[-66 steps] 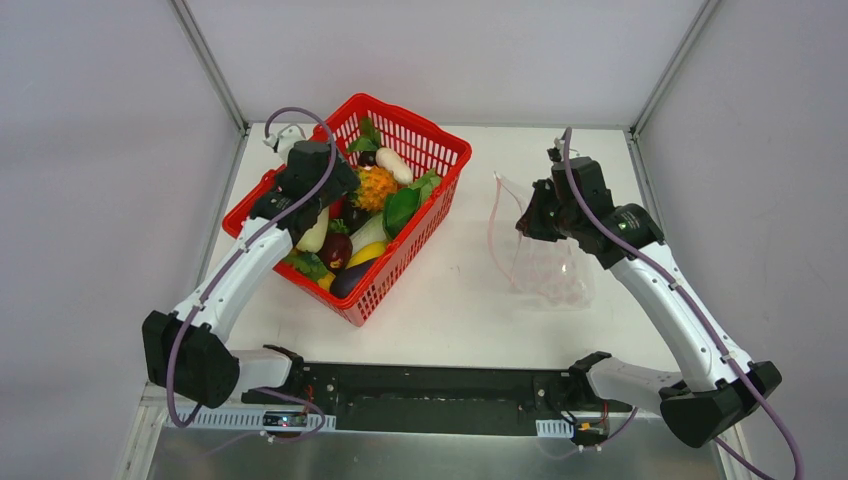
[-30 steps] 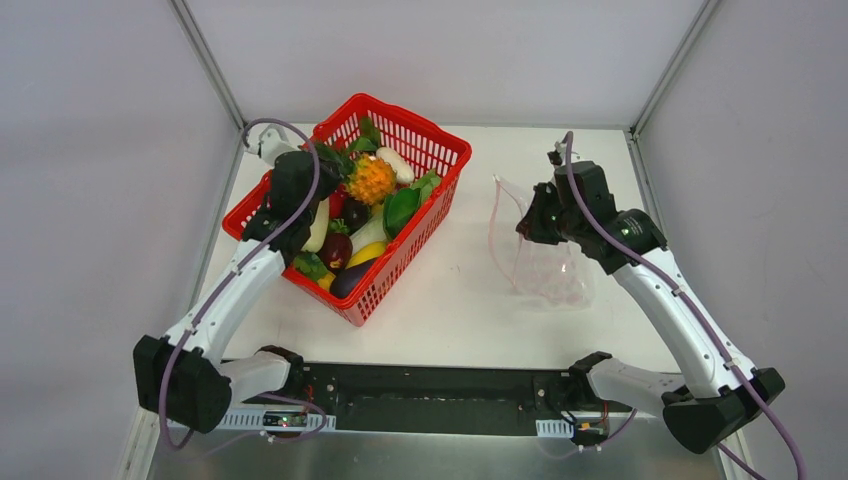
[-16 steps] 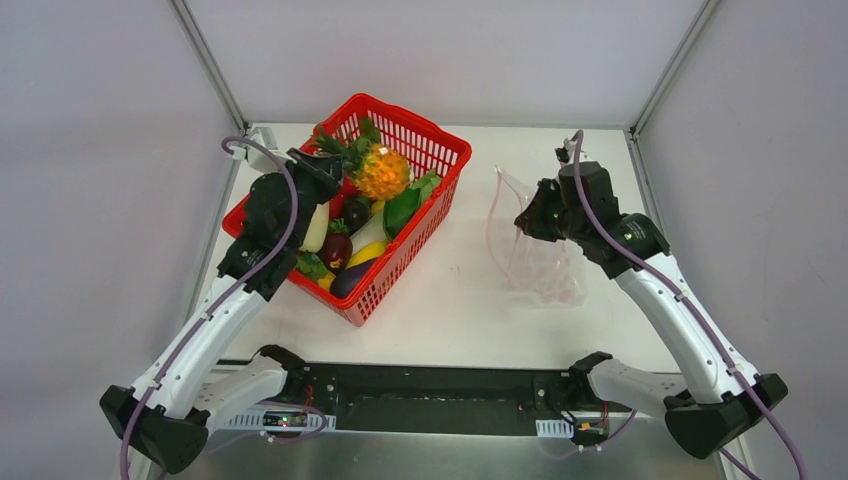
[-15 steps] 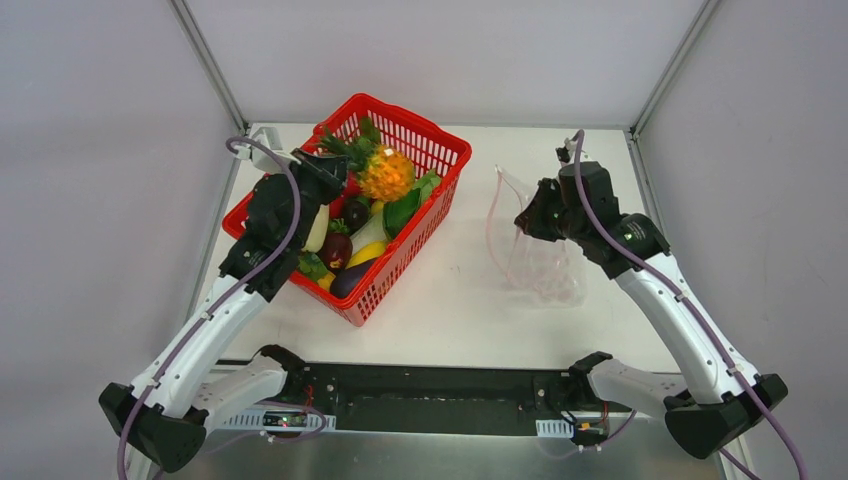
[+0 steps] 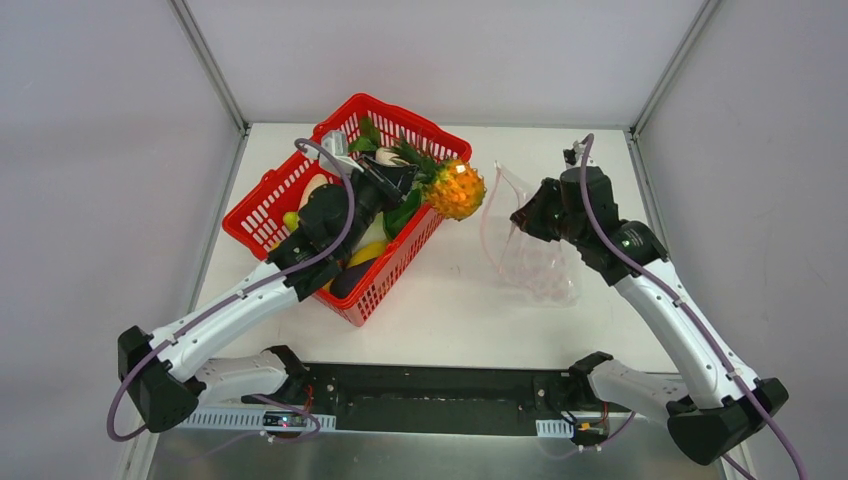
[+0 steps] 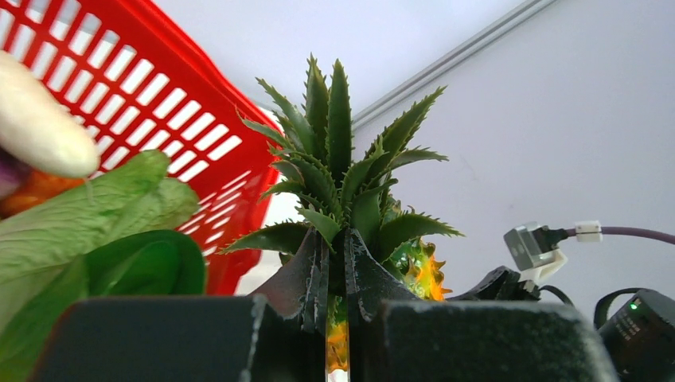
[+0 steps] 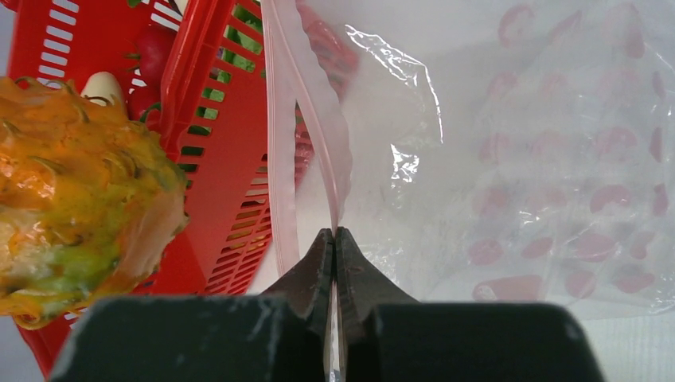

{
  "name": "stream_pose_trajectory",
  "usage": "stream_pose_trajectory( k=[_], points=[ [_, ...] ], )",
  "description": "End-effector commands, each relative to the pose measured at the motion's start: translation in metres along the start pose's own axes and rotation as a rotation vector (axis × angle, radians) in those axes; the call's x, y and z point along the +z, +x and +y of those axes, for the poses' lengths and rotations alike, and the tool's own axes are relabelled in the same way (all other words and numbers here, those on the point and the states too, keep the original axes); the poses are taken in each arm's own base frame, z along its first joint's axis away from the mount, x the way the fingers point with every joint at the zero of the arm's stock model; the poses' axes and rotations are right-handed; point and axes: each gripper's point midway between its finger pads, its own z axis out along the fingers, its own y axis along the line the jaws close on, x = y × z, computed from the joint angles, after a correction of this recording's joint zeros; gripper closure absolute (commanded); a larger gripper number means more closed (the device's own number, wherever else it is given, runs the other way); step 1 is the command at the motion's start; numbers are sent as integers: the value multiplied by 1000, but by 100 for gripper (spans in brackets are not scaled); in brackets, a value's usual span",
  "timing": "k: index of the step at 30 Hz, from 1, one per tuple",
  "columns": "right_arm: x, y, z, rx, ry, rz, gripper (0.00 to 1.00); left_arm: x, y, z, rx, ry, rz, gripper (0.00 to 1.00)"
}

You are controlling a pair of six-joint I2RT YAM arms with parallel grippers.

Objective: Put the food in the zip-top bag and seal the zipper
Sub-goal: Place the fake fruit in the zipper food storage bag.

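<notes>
Bumpy orange pineapple w/ spiky green crown is hanging just beyond red mesh basket, near clear floppy pink-dotted bag. L gripper is clamping the crown; R gripper is pinching the thin pink zipper. Only wrist cams are showing both grips.

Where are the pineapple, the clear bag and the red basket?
pineapple [image 5: 458, 190], top view, on its orange body.
clear bag [image 5: 545, 275], top view, on its dotted side.
red basket [image 5: 265, 200], top view, on its left wall.
</notes>
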Motion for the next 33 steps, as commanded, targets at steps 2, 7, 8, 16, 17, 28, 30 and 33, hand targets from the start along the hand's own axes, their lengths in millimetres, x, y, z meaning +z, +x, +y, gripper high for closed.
stream_pose_trajectory(
  k=[2,7,8,16,17,28,30,33],
  points=[
    [-9,-18,17,64,-79,-84,100,8,-16,-41,-156,133,-110,100],
    [-9,-19,17,74,-79,-90,100,14,-2,-49,-221,179,-99,100],
    [-9,-18,18,77,-85,-90,100,15,2,-48,-233,183,-97,100],
    [-14,-24,30,128,-152,-116,100,21,29,-33,-239,155,-76,100],
    [-15,-25,32,133,-162,-122,100,20,31,-30,-238,145,-71,100],
    [-27,-33,39,157,-211,-165,100,13,41,-8,-54,14,-73,100],
    [-26,-32,41,160,-227,-164,100,10,42,-9,-10,-12,-68,100],
    [-24,-28,45,161,-255,-146,100,7,41,-16,63,-35,-63,100]
  ],
)
